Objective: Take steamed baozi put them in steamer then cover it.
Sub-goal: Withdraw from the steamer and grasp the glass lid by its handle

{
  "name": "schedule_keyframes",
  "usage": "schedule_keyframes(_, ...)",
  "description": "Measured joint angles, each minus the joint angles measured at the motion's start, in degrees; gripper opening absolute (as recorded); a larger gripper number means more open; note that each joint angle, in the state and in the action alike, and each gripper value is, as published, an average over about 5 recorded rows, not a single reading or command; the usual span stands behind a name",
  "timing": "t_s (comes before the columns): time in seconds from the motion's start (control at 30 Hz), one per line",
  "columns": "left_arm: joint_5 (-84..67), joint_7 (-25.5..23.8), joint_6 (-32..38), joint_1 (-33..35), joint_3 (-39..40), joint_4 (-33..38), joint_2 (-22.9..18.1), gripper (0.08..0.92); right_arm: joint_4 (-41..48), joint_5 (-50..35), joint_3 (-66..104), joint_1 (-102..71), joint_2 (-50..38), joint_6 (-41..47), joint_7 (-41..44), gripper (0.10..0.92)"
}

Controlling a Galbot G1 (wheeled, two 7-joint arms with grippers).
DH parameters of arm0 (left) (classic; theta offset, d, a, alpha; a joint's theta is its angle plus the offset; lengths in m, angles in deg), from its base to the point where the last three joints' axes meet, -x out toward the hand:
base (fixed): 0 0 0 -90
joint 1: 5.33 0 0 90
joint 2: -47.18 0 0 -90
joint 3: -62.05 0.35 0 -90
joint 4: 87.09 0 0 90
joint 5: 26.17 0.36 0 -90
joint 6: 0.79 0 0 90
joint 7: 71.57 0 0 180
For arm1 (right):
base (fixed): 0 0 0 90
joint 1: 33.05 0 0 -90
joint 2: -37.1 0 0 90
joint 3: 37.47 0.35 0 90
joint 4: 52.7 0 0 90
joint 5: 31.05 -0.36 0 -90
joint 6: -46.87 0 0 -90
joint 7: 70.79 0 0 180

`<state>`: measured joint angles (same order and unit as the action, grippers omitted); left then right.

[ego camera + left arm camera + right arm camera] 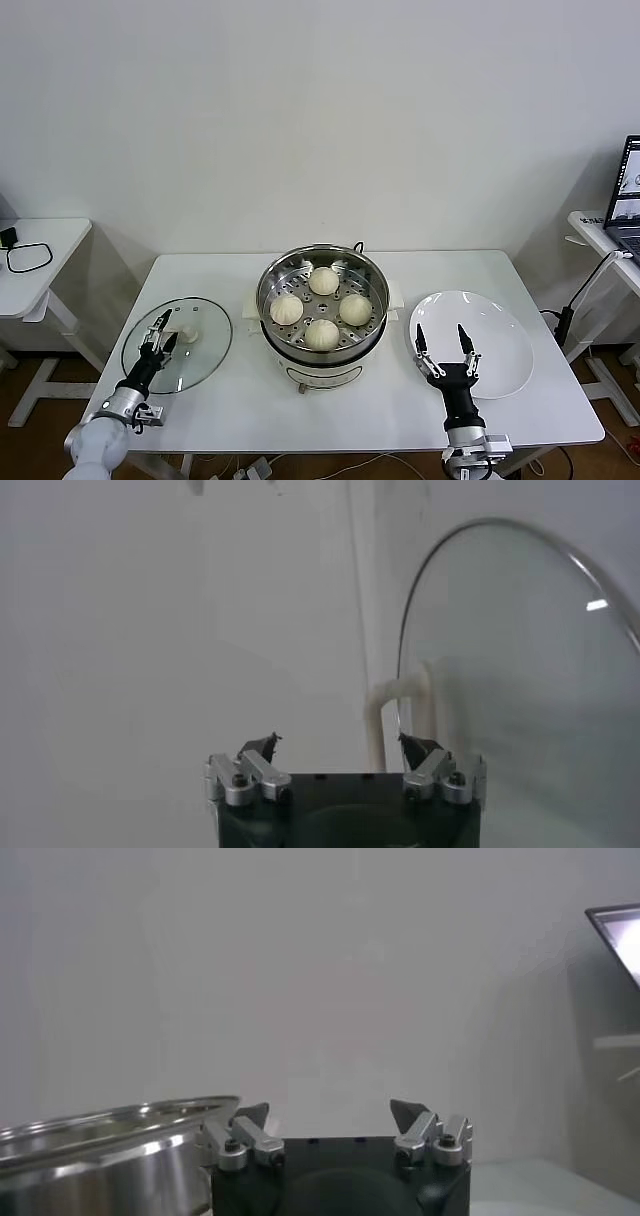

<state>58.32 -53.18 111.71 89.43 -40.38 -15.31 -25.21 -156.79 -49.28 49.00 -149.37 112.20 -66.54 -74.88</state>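
The steamer (268, 283), a shiny steel pot on a cream base, stands mid-table with several cream-white steamed baozi (323, 281) on its perforated tray. Its round glass lid (205, 355) lies flat on the table to the left, with a white knob (187, 333). My left gripper (161, 334) hovers open over the lid, just beside the knob. In the left wrist view the lid (520, 680) and its knob (400, 695) lie ahead of the open left gripper (340, 745). My right gripper (445, 340) stands open and empty at the left edge of the plate; the steamer's rim (100, 1128) shows beside the right gripper (330, 1113).
An empty flat white plate (500, 345) lies right of the steamer. A side table with a black cable (30, 257) stands at the far left. Another desk at the far right carries a laptop (630, 195). The table's front edge runs just below both grippers.
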Motion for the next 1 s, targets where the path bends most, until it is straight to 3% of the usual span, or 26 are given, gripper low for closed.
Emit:
schedule_keyframes(0.3, 0.5, 0.7, -0.9, -2.6, 0.6, -2.6, 0.0, 0.806, 1.2, 0.6, -0.1, 0.1, 0.1, -0.4, 0.3, 0.823)
schedule_keyframes(1.0, 2.0, 2.7, -1.0, -3.6, 1.3, -5.5, -0.4, 0.227, 2.8, 1.2, -0.4, 0.6, 0.3, -1.1, 0.4, 0.823)
